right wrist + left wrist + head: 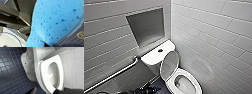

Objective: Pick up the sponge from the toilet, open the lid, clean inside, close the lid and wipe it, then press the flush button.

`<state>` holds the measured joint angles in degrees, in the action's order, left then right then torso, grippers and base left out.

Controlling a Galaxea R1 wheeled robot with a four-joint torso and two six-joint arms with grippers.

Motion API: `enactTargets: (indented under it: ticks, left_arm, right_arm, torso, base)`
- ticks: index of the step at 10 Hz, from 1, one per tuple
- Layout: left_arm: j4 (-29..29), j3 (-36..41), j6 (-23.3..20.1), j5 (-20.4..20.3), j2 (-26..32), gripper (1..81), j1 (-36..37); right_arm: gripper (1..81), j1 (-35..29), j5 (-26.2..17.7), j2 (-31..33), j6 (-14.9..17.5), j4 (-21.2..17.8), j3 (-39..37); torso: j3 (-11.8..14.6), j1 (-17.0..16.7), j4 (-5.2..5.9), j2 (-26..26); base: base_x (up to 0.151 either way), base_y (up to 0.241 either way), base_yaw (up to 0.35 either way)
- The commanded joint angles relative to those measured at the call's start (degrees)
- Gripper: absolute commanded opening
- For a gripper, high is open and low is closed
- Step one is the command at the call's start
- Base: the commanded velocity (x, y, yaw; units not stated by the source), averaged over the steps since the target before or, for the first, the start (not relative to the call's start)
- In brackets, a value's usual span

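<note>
One blue sponge (pixel 53 21), soft, light and squashy we judge, hangs close in our right wrist view, our right gripper (pixel 49 44) seemingly closed on one end. Lower right in the head view sits the toilet (pixel 184 83), lid (pixel 169 65) raised.

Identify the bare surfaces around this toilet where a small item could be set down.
Tank top either side of the flush button; blue floor tiles beside the toilet. Tight behind the raised lid.
</note>
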<state>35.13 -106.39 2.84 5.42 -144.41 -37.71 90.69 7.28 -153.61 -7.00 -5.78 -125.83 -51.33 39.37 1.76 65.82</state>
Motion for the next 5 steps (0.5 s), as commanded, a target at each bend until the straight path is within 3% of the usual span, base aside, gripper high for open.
enactTargets:
  ticks: [1, 3, 5]
  left_arm:
    - [6.4, -1.3, 0.2, 0.9, 0.9, 81.1, 8.1]
    - [8.5, -1.6, 1.5, -3.5, 1.0, 81.1, 9.4]
    - [8.5, -1.7, 4.7, -6.2, 2.0, 81.1, 10.9]
  right_arm:
    - [1.0, 2.1, -4.3, 0.7, 0.5, -0.4, 0.6]
    - [1.0, 2.8, -1.9, 0.7, 0.7, -0.4, 2.0]
    - [1.0, 5.3, 5.9, 3.1, 0.7, 1.7, 8.3]
  torso:
    - [0.0, 0.0, 0.0, 0.0]
    - [0.0, 0.0, 0.0, 0.0]
    - [0.0, 0.0, 0.0, 0.0]
  base:
    - [0.0, 0.0, 0.0]
    - [0.0, 0.0, 0.0]
    - [0.0, 0.0, 0.0]
